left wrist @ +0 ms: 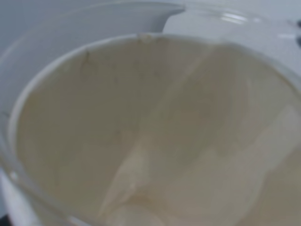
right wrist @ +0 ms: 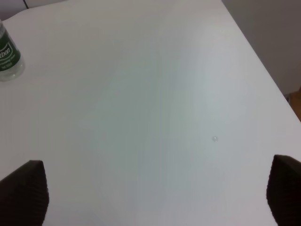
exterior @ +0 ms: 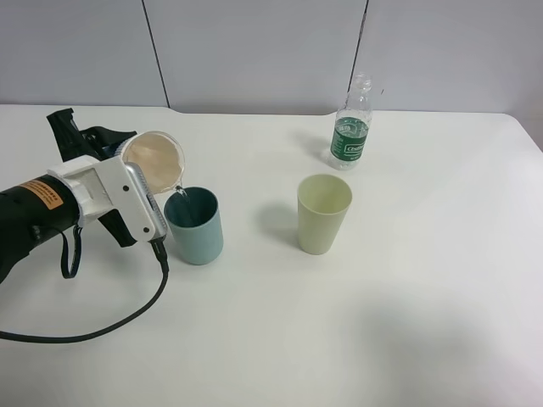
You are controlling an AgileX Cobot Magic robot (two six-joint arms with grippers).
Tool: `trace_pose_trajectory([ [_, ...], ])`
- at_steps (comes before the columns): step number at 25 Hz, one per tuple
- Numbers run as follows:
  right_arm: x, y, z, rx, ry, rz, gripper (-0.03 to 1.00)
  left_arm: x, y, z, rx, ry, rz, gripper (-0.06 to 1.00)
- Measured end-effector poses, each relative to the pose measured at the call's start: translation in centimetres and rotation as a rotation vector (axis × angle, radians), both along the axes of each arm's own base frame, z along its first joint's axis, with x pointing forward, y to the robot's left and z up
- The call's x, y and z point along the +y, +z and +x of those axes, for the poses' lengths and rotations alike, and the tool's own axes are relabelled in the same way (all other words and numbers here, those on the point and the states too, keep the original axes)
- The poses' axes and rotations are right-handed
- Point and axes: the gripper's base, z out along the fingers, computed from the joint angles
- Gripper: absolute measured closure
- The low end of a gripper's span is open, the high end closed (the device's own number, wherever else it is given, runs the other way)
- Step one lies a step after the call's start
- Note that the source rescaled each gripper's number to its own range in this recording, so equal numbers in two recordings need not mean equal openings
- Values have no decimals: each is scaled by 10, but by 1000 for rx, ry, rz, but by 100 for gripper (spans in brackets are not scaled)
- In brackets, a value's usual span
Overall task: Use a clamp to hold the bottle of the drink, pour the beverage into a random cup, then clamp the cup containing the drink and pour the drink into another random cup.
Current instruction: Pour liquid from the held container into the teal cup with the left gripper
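Note:
My left gripper is shut on the cup containing the drink, which lies tipped on its side with its cream inside facing the camera. Its lip hangs just over the rim of the teal tumbler, and a thin clear trickle of the beverage runs from lip to tumbler. The bottle stands upright at the back right, also at the edge of the right wrist view. My right gripper is open over bare table, away from the bottle, and is out of the exterior view.
A pale yellow-green tumbler stands upright to the right of the teal one. The left arm's black cable loops across the white table near the front left. A grey wall runs behind the table's far edge.

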Motion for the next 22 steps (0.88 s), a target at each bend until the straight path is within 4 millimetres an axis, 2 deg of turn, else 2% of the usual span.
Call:
trace_pose_trajectory([
  [22,0,0,0,0,0,0,12,2,4,2,-122,-34,221,91],
])
